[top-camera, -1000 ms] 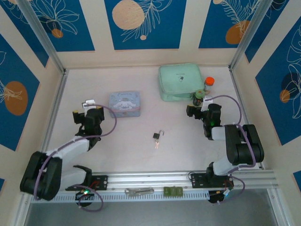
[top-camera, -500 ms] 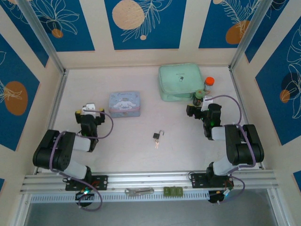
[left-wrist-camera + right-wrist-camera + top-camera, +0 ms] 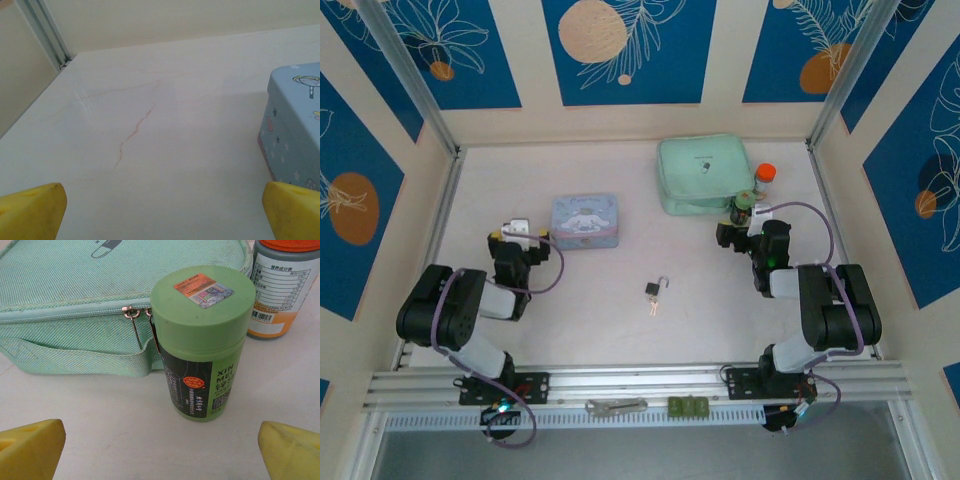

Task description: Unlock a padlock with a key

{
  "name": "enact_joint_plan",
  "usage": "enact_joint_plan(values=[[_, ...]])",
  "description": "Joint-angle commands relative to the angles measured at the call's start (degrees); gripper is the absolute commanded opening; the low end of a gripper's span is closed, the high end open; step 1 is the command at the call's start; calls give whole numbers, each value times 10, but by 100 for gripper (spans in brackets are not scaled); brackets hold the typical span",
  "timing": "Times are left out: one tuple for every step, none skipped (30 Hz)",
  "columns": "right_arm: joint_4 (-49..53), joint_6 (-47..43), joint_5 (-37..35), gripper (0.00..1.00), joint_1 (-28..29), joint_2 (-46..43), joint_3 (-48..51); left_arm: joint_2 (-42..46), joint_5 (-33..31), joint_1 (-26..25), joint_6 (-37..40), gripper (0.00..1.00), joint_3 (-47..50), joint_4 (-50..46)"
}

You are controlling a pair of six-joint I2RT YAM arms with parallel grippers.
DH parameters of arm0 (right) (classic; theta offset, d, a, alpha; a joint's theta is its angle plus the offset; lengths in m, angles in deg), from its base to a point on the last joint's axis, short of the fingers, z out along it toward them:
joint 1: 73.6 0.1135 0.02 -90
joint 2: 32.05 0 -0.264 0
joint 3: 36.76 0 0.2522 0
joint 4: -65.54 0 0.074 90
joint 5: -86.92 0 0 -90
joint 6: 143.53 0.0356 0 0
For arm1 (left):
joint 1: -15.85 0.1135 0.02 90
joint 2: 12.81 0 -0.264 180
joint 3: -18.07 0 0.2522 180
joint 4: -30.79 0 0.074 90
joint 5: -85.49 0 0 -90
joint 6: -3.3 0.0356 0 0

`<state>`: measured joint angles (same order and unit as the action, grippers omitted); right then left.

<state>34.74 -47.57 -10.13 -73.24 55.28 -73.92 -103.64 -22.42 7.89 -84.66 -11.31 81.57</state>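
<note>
- Left end effector [image 3: 512, 236] stands wide open and empty, low over the bare table [image 3: 150, 125]. Its wrist view cuts both yellow fingertips [image 3: 30, 211] off at the bottom corners.
- Right end effector [image 3: 740, 228] is likewise spread wide and holds nothing. Its yellow pads [image 3: 31, 444] show just as corners at the lower edge of its own view.
- Just ahead of the right end effector stands a green-capped bottle [image 3: 202, 345], apart from the pads. Behind the bottle lies a mint fabric pouch [image 3: 75, 300] with a zip. Ahead and to the right is an orange-capped bottle [image 3: 280, 285], its top cut off by the frame.
- Ahead and to the right of the left end effector sits a pale blue tin [image 3: 295, 135], its far part lost past the frame edge.
- The table is pale cream with a faint reddish vein. The cream walls carry blue panels [image 3: 630, 50] with orange circles and white leaf drawings.
- An aluminium rail [image 3: 650, 378] runs along the near edge. By it lie a grey metal tool [image 3: 616, 406] and a small green block [image 3: 687, 406].
- Between the two end effectors, nearer the arm bases and well apart from both, lies the padlock [image 3: 651, 289]. It has a small dark square body and a thin silver shackle.
- On the padlock's near side lies the key [image 3: 653, 306], tiny and silvery. It is too small to tell whether it touches the lock or sits in it, or whether the shackle is shut.
</note>
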Motion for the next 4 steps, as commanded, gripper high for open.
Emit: enact_joint_plan(values=[[-13,-1,10,99,-1,-1,-7,7,16,4,6,100,-27,-35],[-13,-1,10,99,-1,-1,-6,6,17,5,6,100,-36,-49],[-16,-1,9,99,-1,-2,-4,7,16,5,5,100,-46,-72],[-15,-1,10,99,-1,-2,-6,8,19,7,2,100,-44,-69]])
